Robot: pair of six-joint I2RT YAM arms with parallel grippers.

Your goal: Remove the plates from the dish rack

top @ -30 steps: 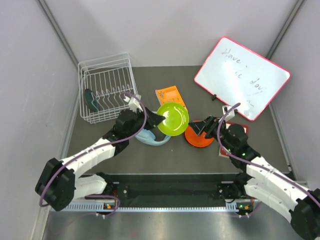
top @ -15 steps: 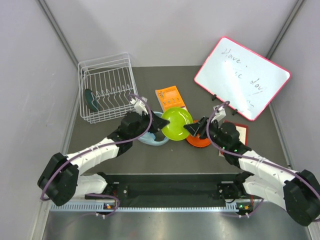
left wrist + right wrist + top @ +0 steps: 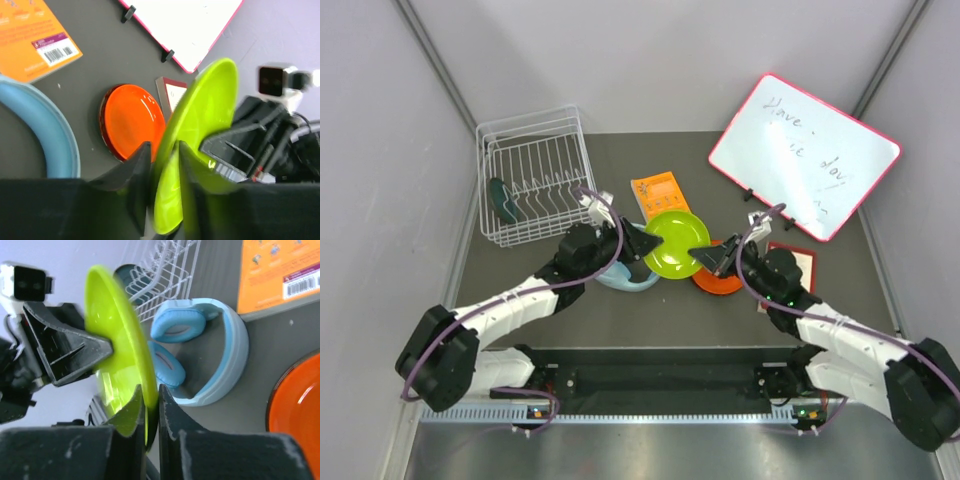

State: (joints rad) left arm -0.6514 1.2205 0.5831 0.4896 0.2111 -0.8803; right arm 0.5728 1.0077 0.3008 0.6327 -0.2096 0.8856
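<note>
A yellow-green plate point(image 3: 676, 243) hangs tilted above the table between both arms. My right gripper point(image 3: 708, 258) is shut on its right rim point(image 3: 117, 355), the fingers pinching the edge. My left gripper point(image 3: 645, 243) straddles the opposite rim point(image 3: 200, 115) with its jaws parted and a gap beside the plate, so it is open. An orange plate point(image 3: 722, 280) lies flat on the table under the right gripper. A teal-blue plate point(image 3: 502, 200) stands on edge in the white wire dish rack point(image 3: 535, 130) at the back left.
Light blue headphones point(image 3: 620, 272) lie under the left gripper. An orange book point(image 3: 658, 190) sits behind the held plate. A pink-framed whiteboard point(image 3: 805, 155) leans at the back right, and a red-edged card point(image 3: 798, 262) lies beside the orange plate.
The left arm carried the yellow-green plate slightly right to the right gripper. The right gripper closed on its rim. The left jaws have just parted.
</note>
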